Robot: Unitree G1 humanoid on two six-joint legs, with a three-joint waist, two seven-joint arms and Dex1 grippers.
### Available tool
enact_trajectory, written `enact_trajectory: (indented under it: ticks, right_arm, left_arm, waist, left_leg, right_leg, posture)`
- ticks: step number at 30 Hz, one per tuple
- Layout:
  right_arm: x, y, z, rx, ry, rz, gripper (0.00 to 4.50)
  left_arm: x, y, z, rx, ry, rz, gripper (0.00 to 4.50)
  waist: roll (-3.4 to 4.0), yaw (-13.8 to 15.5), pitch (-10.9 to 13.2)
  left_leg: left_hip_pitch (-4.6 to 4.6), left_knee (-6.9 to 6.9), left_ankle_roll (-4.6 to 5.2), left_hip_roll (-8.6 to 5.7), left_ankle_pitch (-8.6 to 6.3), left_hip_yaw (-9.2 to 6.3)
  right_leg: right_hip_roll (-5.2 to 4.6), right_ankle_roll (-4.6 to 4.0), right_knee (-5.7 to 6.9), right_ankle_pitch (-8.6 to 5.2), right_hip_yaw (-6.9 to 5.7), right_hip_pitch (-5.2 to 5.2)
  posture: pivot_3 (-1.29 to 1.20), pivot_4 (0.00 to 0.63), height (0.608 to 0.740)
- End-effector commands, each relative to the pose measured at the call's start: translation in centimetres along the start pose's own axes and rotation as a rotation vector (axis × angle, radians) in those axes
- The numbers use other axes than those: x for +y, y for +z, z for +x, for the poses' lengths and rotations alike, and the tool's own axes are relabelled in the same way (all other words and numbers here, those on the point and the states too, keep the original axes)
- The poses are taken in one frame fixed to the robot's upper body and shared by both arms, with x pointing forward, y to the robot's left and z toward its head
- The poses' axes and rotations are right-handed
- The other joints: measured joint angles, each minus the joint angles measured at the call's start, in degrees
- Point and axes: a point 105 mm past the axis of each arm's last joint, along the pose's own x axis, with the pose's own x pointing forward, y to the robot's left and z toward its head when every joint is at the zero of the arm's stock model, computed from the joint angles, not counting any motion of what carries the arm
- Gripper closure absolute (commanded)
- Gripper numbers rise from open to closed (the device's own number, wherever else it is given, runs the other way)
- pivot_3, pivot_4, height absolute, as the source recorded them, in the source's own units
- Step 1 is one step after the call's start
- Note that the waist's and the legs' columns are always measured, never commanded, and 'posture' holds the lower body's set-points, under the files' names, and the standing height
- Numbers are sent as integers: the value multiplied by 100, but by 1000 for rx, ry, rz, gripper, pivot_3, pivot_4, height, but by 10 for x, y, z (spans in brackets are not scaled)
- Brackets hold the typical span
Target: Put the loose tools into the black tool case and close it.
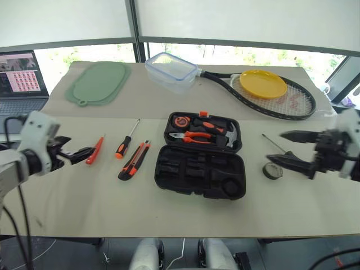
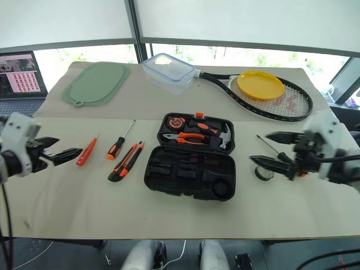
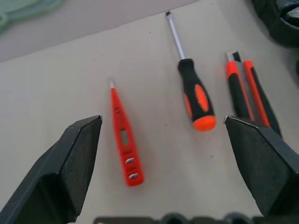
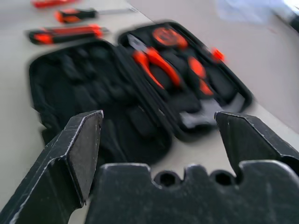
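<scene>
Lying open at the middle of the table (image 1: 84, 208), the black tool case (image 1: 201, 174) has both halves flat, with pliers (image 1: 194, 135), a tape measure (image 1: 181, 121) and a hammer (image 1: 229, 136) seated in its far half. The left gripper (image 1: 76, 154) hovers at 9 o'clock from the case with fingers spread wide and nothing between them. Just past its fingertips lies the slim orange voltage tester (image 3: 124, 140), then the black-orange screwdriver (image 3: 195, 95) and the utility knife (image 3: 247, 91), side by side toward the case. The right gripper (image 1: 287, 147) hangs at 3 o'clock from the case, also wide and empty. A thin screwdriver (image 1: 271, 141) and a roll of tape (image 1: 274, 171) lie by its fingers. At 12 o'clock sit a racket (image 1: 292, 104), a yellow plate (image 1: 262, 84), a clear box (image 1: 171, 71) and a green mat (image 1: 98, 82).
</scene>
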Motion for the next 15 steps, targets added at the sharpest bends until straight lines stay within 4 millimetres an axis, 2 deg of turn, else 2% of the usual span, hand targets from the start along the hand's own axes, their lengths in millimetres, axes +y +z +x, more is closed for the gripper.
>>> enact_trajectory:
  ticks: [1, 5, 11, 15]
  right_arm:
    - [13, 14, 1, -59, 80, -43, 35]
    - [21, 23, 4, -100, 150, -79, 35]
    - [38, 29, 8, -115, 237, -91, 35]
    - [41, 27, 12, -118, 230, -93, 0]
  left_arm:
    - [-14, 7, 35, 30, -46, -63, 0]
    - [-15, 2, 69, 100, -4, -9, 0]
    - [-20, -5, 101, 128, -15, 25, 0]
    - [-22, -14, 111, 146, -15, 28, 1145]
  waist:
    - [-4, 36, 2]
    - [-24, 92, 8]
    - [-34, 22, 14]
    - [-34, 21, 14]
  left_leg:
    - [0, 3, 0, -2, 0, 0]
    - [-11, 19, 9, -17, -3, -5]
    - [-18, 17, 7, -13, -2, -10]
    - [-15, 19, 8, -14, -2, -9]
  right_leg:
    - [0, 0, -1, 0, -2, 2]
    - [-3, 14, -10, 6, -6, 11]
    - [1, 12, -9, 5, -6, 2]
    - [-3, 13, -7, 5, -4, 6]
  posture:
    - [0, 150, 738]
    - [0, 150, 738]
    - [0, 150, 738]
    - [0, 150, 738]
